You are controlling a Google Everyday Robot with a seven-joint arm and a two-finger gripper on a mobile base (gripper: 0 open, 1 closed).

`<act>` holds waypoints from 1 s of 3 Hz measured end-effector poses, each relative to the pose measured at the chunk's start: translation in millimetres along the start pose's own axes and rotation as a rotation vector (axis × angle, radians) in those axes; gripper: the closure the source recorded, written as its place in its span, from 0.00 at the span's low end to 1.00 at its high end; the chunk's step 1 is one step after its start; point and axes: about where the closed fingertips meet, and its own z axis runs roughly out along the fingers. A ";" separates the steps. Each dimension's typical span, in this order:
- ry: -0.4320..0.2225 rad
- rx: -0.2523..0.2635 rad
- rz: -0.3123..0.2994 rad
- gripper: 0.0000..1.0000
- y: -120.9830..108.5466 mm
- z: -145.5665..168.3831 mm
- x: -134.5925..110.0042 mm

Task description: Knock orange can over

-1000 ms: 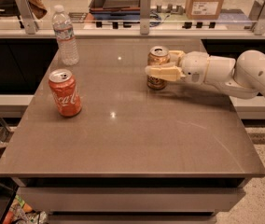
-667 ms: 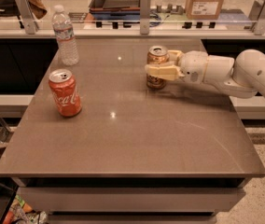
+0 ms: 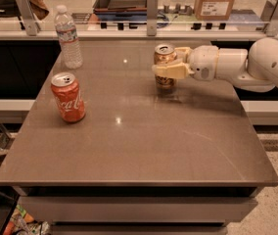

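The orange can (image 3: 165,82) is held upright just above the brown table (image 3: 139,146), at the far right of the middle. It is golden-tan with a silver top. My gripper (image 3: 167,61) reaches in from the right on a white arm (image 3: 256,65) and is closed around the can's middle. One cream finger (image 3: 171,71) crosses the can's front, the other sits behind it at the top right.
A red Coca-Cola can (image 3: 68,98) stands upright at the left of the table. A clear water bottle (image 3: 69,37) stands at the far left corner. A glass rail with posts (image 3: 151,6) runs behind the table. The table's front edge is near me.
The gripper and the orange can have risen very slightly. The can stays upright. The Coca-Cola can and the bottle have not moved.
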 end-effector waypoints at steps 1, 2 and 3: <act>0.185 0.024 -0.049 1.00 -9.9 -4.0 -5.9; 0.347 0.053 -0.085 1.00 -20.4 -10.3 -0.9; 0.486 0.068 -0.122 1.00 -22.7 -13.3 9.4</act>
